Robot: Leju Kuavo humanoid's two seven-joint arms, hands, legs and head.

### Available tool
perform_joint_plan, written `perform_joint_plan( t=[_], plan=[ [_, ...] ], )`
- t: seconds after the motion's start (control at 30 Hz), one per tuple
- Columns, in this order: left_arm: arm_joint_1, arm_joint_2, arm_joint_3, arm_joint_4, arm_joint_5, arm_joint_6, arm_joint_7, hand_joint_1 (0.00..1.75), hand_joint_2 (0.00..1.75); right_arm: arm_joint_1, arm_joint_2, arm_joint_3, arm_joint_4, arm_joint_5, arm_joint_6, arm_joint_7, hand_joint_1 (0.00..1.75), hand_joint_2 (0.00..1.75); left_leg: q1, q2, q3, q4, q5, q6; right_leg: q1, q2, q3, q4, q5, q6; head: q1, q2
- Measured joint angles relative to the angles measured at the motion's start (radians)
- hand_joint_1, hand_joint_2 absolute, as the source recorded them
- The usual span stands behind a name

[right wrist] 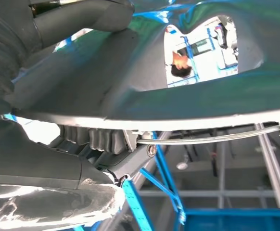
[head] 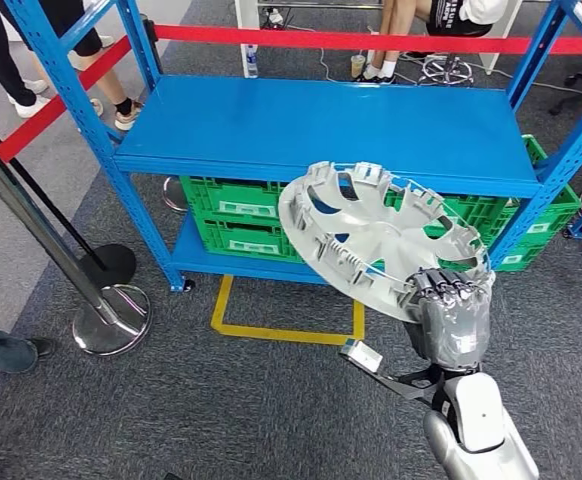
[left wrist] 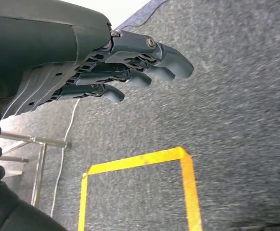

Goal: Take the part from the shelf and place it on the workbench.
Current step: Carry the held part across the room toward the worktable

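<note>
The part is a silver wheel cover [head: 378,235], round with spokes and cut-outs. My right hand [head: 450,315], wrapped in silver tape, grips its near rim and holds it tilted in the air in front of the blue shelf [head: 326,130]. In the right wrist view the wheel cover [right wrist: 189,82] spans the picture, with my right hand [right wrist: 106,139] clamped on its edge. My left hand [left wrist: 131,62] hangs over the grey carpet with its fingers loosely stretched and nothing in them.
Green crates [head: 235,215] fill the shelf's lower level. A yellow taped square [head: 288,325] marks the carpet before the shelf. A red barrier belt [head: 348,40] runs behind, with stanchion posts [head: 111,320] at left. People sit and stand beyond the shelf.
</note>
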Motion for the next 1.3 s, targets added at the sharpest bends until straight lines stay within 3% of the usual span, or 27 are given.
perform_joint_plan(
  t=[0.03,0.07,0.1,0.13,0.2,0.27,0.3,0.37,0.43,0.53,0.57,0.6,0.63,0.7,0.77,0.83,0.9,0.93,0.97,1.03,1.07,1.1,1.13,1.2,1.27,1.3],
  plan=[
    [0.0,0.001,0.002,0.0,0.001,-0.002,-0.001,0.0,1.75,-0.002,0.0,-0.003,0.004,-0.001,0.0,-0.001,1.75,1.75,0.004,0.0,-0.013,0.066,-0.035,-0.005,0.0,0.0,-0.014,0.002,0.011,0.0,-0.001,0.0],
    [0.0,0.002,0.004,0.0,0.002,-0.004,-0.002,0.0,1.75,-0.004,0.0,-0.005,0.008,-0.002,0.0,-0.002,1.75,1.75,0.008,0.0,-0.018,0.116,-0.048,-0.009,0.0,-0.001,-0.03,0.006,0.022,0.001,-0.001,0.0],
    [0.0,0.003,0.005,0.0,0.003,-0.005,-0.003,0.0,1.75,-0.005,0.0,-0.007,0.012,-0.002,0.0,-0.002,1.75,1.75,0.011,0.0,-0.008,0.135,-0.038,-0.012,0.0,-0.001,-0.047,0.011,0.031,0.003,-0.001,0.0],
    [-0.001,0.004,0.007,0.0,0.003,-0.006,-0.004,0.0,1.75,-0.006,0.0,-0.009,0.016,-0.002,0.0,-0.002,1.75,1.75,0.014,0.0,0.018,0.117,-0.013,-0.013,-0.001,-0.001,-0.063,0.018,0.038,0.005,-0.001,0.0],
    [-0.002,0.006,0.008,0.0,0.003,-0.006,-0.006,0.0,1.75,-0.007,0.0,-0.012,0.021,-0.002,0.0,-0.002,1.75,1.75,0.018,0.0,0.111,-0.004,0.027,-0.012,-0.001,-0.001,-0.09,0.032,0.049,0.013,-0.001,0.0],
    [-0.005,0.007,0.008,0.0,0.002,-0.006,-0.008,0.0,1.75,-0.009,0.0,-0.015,0.023,-0.002,0.0,-0.002,1.75,1.75,0.015,-0.001,0.186,-0.123,0.025,-0.001,0.0,-0.001,-0.107,0.041,0.062,0.026,0.0,0.0],
    [-0.006,0.007,0.009,0.0,0.002,-0.006,-0.009,0.0,1.75,-0.01,0.0,-0.016,0.025,-0.003,0.0,-0.002,1.75,1.75,0.012,-0.002,0.2,-0.15,0.019,0.005,-0.001,-0.001,-0.112,0.042,0.07,0.034,0.0,0.0],
    [-0.005,0.007,0.012,0.0,0.002,-0.006,-0.01,0.0,1.75,-0.012,0.0,-0.017,0.026,-0.003,0.0,-0.001,1.75,1.75,0.01,0.0,0.191,-0.159,0.032,0.022,-0.004,-0.001,-0.119,0.039,0.082,0.048,0.0,0.0],
    [-0.005,0.007,0.016,0.0,0.002,-0.007,-0.011,0.0,1.75,-0.012,0.0,-0.018,0.028,-0.003,0.0,-0.001,1.75,1.75,0.011,0.004,0.176,-0.166,0.053,0.04,-0.007,0.003,-0.14,0.069,0.043,0.058,0.003,0.0],
    [-0.005,0.008,0.018,0.0,0.002,-0.007,-0.011,0.0,1.75,-0.013,0.0,-0.018,0.034,-0.004,0.0,-0.001,1.75,1.75,0.007,0.007,0.14,-0.167,0.081,0.053,-0.007,0.006,-0.188,0.243,-0.091,0.063,0.008,0.0],
    [-0.005,0.008,0.019,0.0,0.002,-0.007,-0.011,0.0,1.75,-0.013,0.0,-0.018,0.035,-0.004,0.0,-0.001,1.75,1.75,0.004,0.007,0.127,-0.166,0.091,0.053,-0.007,0.006,-0.195,0.296,-0.11,0.063,0.008,0.0],
    [-0.005,0.008,0.019,0.0,0.002,-0.007,-0.011,0.0,1.75,-0.013,0.0,-0.018,0.037,-0.004,0.0,-0.002,1.75,1.75,0.001,0.007,0.114,-0.166,0.1,0.053,-0.007,0.007,-0.188,0.322,-0.104,0.062,0.008,0.0],
    [-0.005,0.008,0.019,0.0,0.002,-0.007,-0.011,0.0,1.75,-0.013,0.0,-0.018,0.039,-0.004,0.0,-0.002,1.75,1.75,-0.002,0.007,0.102,-0.165,0.109,0.053,-0.006,0.007,-0.165,0.312,-0.078,0.06,0.008,0.0],
    [-0.005,0.008,0.019,0.0,0.002,-0.007,-0.011,0.0,1.75,-0.014,0.0,-0.018,0.041,-0.004,0.0,-0.002,1.75,1.75,-0.005,0.006,0.082,-0.161,0.125,0.05,-0.003,0.007,-0.077,0.197,-0.025,0.052,0.007,0.0],
    [-0.005,0.007,0.02,0.0,0.002,-0.007,-0.011,0.0,1.75,-0.016,0.0,-0.017,0.041,-0.004,0.0,-0.002,1.75,1.75,-0.008,0.006,0.068,-0.156,0.14,0.043,0.001,0.009,0.013,0.057,-0.026,0.046,0.007,0.0],
    [-0.004,0.007,0.02,0.0,0.002,-0.007,-0.011,0.0,1.75,-0.017,0.0,-0.017,0.041,-0.004,0.0,-0.002,1.75,1.75,-0.009,0.006,0.057,-0.155,0.16,0.036,0.006,0.011,0.041,0.002,-0.038,0.042,0.006,0.0],
    [-0.002,0.009,0.021,0.0,0.002,-0.007,-0.011,0.0,1.75,-0.017,0.0,-0.018,0.043,-0.004,0.0,-0.002,1.75,1.75,-0.007,0.004,0.044,-0.152,0.159,0.027,0.003,0.008,0.027,-0.003,-0.024,0.029,0.007,0.0],
    [-0.001,0.009,0.021,0.0,0.002,-0.007,-0.011,0.0,1.75,-0.018,0.0,-0.018,0.044,-0.004,0.0,-0.001,1.75,1.75,-0.006,0.003,0.034,-0.132,0.134,0.02,0.001,0.006,0.019,-0.003,-0.014,0.019,0.006,0.0],
    [0.0,0.01,0.021,0.0,0.002,-0.007,-0.011,0.0,1.75,-0.018,0.0,-0.018,0.044,-0.005,0.0,0.0,1.75,1.75,-0.003,0.002,0.019,-0.091,0.094,0.014,-0.002,0.004,0.01,-0.003,-0.006,0.012,0.003,0.0],
    [0.0,0.01,0.021,0.0,0.001,-0.007,-0.011,0.0,1.75,-0.019,0.0,-0.018,0.045,-0.005,0.0,0.004,1.75,1.75,0.003,0.002,-0.018,0.041,0.002,0.004,0.0,0.002,-0.01,0.008,0.006,0.005,-0.001,0.0],
    [0.0,0.01,0.021,0.0,0.0,-0.007,-0.01,0.0,1.75,-0.018,0.0,-0.019,0.045,-0.005,0.0,0.006,1.75,1.75,0.005,0.002,-0.03,0.103,-0.023,0.001,0.0,0.001,-0.023,0.015,0.01,0.004,-0.002,0.0],
    [0.0,0.011,0.021,0.0,-0.001,-0.007,-0.009,0.0,1.75,-0.017,0.0,-0.019,0.045,-0.003,0.0,0.009,1.75,1.75,0.006,0.002,-0.029,0.14,-0.026,0.0,0.001,0.0,-0.038,0.024,0.015,0.005,-0.002,0.0],
    [0.0,0.011,0.021,0.0,-0.002,-0.007,-0.008,0.0,1.75,-0.017,0.0,-0.019,0.045,-0.002,0.0,0.011,1.75,1.75,0.006,0.002,-0.013,0.143,-0.01,0.001,0.001,0.0,-0.052,0.033,0.019,0.005,-0.002,0.0],
    [-0.002,0.011,0.021,0.0,-0.004,-0.007,-0.008,0.0,1.75,-0.016,0.0,-0.019,0.045,0.002,0.0,0.014,1.75,1.75,0.004,0.002,0.063,0.051,0.038,0.011,0.002,0.002,-0.078,0.05,0.026,0.006,-0.002,0.0],
    [-0.005,0.013,0.021,0.0,-0.006,-0.006,-0.008,0.0,1.75,-0.016,0.0,-0.019,0.045,0.003,0.0,0.016,1.75,1.75,0.001,0.001,0.145,-0.075,0.042,0.025,0.005,0.004,-0.094,0.059,0.037,0.013,-0.001,0.0],
    [-0.007,0.013,0.021,0.0,-0.007,-0.006,-0.008,0.0,1.75,-0.017,0.0,-0.019,0.045,0.003,0.0,0.017,1.75,1.75,-0.002,0.0,0.165,-0.113,0.035,0.031,0.005,0.004,-0.1,0.06,0.045,0.018,-0.001,0.0]
  ],
)
